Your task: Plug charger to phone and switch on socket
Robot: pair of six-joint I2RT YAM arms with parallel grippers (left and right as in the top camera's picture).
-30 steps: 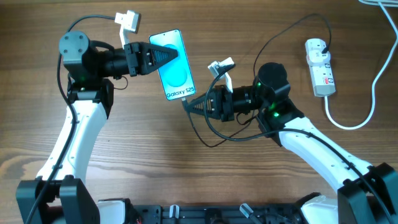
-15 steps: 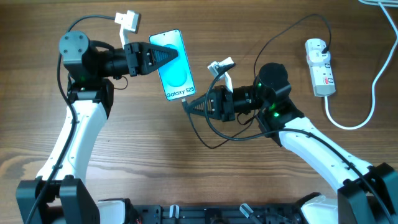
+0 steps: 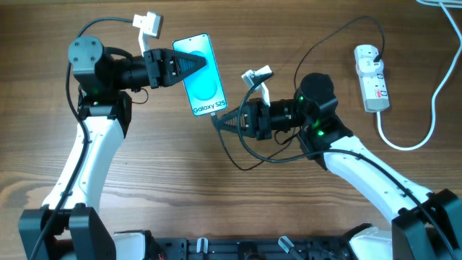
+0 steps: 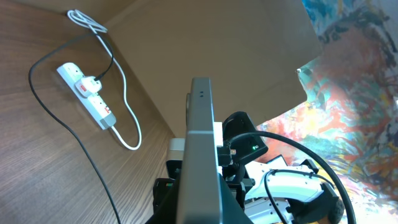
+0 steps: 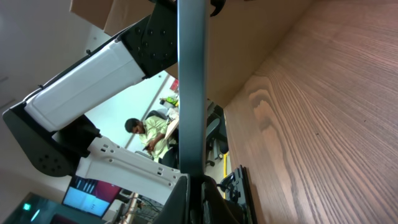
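Observation:
The phone (image 3: 201,76) has a cyan screen and dark "Galaxy S25" lettering at its near end. My left gripper (image 3: 189,63) is shut on its far left edge and holds it above the table. In the left wrist view the phone (image 4: 201,155) shows edge-on. My right gripper (image 3: 221,123) is shut on the charger's connector tip, right at the phone's near end. The charger (image 3: 317,45) is a thin black cable that runs from there to the socket (image 3: 371,78), a white power strip at the far right. In the right wrist view the phone's edge (image 5: 191,87) stands right above the jaws.
A thicker white cord (image 3: 433,108) loops from the socket to a coil at the table's far right corner. A slack loop of black cable (image 3: 249,155) lies on the wood under my right arm. The socket also shows in the left wrist view (image 4: 87,93).

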